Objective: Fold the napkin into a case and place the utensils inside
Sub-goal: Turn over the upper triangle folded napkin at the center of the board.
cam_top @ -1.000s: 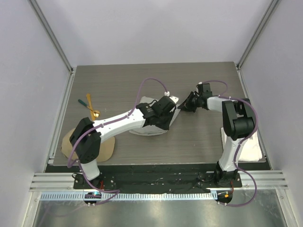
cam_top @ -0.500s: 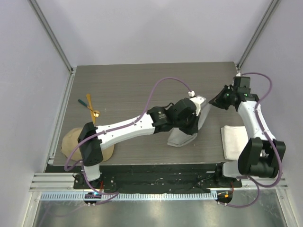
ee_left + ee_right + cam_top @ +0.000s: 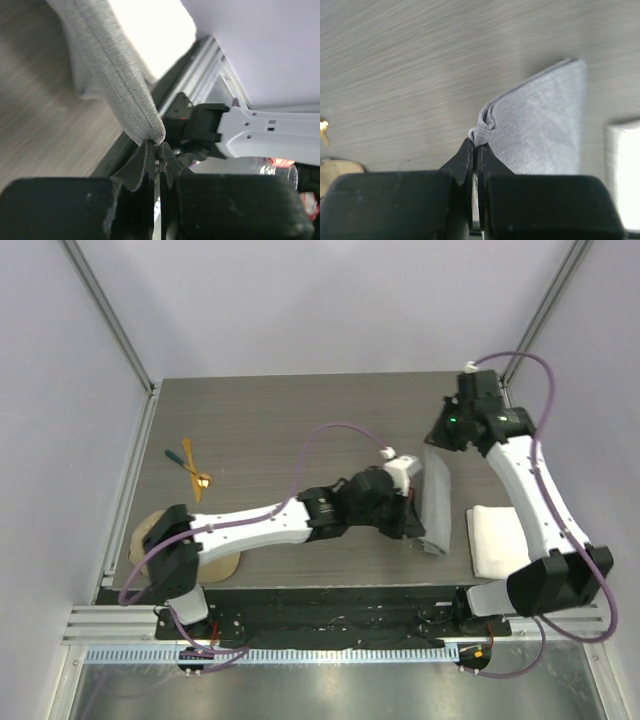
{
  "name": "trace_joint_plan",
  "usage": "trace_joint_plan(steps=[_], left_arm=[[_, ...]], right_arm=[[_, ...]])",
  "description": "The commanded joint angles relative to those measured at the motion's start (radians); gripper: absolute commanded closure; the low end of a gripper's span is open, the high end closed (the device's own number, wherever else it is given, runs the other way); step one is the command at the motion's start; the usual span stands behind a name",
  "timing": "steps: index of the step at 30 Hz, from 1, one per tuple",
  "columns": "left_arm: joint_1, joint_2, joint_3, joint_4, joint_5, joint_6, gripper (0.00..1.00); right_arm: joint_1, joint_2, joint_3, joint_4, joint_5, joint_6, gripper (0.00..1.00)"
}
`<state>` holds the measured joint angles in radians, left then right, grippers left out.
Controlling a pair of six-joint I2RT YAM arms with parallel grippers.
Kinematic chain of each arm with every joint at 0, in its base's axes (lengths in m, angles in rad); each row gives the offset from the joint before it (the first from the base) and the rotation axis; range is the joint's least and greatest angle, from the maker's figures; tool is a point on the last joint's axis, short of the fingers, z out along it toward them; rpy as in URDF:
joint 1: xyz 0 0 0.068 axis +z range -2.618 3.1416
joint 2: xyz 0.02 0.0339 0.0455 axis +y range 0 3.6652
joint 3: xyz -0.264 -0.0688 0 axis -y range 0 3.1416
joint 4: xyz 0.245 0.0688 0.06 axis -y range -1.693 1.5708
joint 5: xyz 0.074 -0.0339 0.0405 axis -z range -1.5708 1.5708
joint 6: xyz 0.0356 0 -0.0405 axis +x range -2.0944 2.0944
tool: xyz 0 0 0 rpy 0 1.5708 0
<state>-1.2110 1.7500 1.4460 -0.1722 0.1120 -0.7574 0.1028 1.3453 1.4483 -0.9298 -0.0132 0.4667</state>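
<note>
Top external view, starting at the left: a tan cap (image 3: 145, 533) sits at the near edge of the bench (image 3: 280, 420), partly under the left arm. The utensils (image 3: 190, 466) lie in a small cluster beyond it, well apart from everything else. The left arm reaches right across to the napkin (image 3: 437, 502), which hangs open, seen nearly edge-on. The napkin is strung between the two claws, running from near to far. The left claw (image 3: 156, 150) is clenched on the near end of the cloth. The right claw (image 3: 476, 145) is clenched on a bunched corner at the far end. Just to the right lies a white towel (image 3: 497, 538).

What I'd worry about: each pinch looks thin, right at the cloth's edge. If the arms pull apart a touch too much, a corner could slip out and the cloth fall loose. Set down this far right, the napkin might also drape onto the towel, and the utensils would face a long trip across.
</note>
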Motion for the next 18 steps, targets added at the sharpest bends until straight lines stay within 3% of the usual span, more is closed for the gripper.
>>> trace_joint_plan(steps=[1, 5, 6, 7, 10, 15, 18], left_arm=[[0.181, -0.242, -0.255, 0.218, 0.083, -0.152, 1.00], [0.393, -0.407, -0.540, 0.260, 0.166, -0.206, 1.00], [0.437, -0.418, -0.573, 0.260, 0.236, -0.210, 1.00], [0.517, -0.431, -0.602, 0.249, 0.258, -0.209, 1.00], [0.618, -0.474, -0.693, 0.218, 0.291, -0.160, 1.00], [0.688, -0.475, -0.779, 0.229, 0.333, -0.134, 1.00], [0.705, -0.515, -0.829, 0.246, 0.273, -0.141, 1.00]], right_arm=[[0.187, 0.186, 0.073, 0.126, 0.102, 0.115, 0.99], [0.304, 0.422, 0.203, 0.178, 0.095, 0.170, 0.99], [0.323, 0.470, 0.225, 0.216, 0.079, 0.180, 0.99], [0.356, 0.510, 0.269, 0.238, 0.064, 0.205, 0.99], [0.396, 0.675, 0.395, 0.286, 0.029, 0.234, 0.99], [0.446, 0.900, 0.555, 0.286, -0.024, 0.270, 0.99], [0.463, 0.942, 0.596, 0.296, -0.010, 0.271, 0.99]])
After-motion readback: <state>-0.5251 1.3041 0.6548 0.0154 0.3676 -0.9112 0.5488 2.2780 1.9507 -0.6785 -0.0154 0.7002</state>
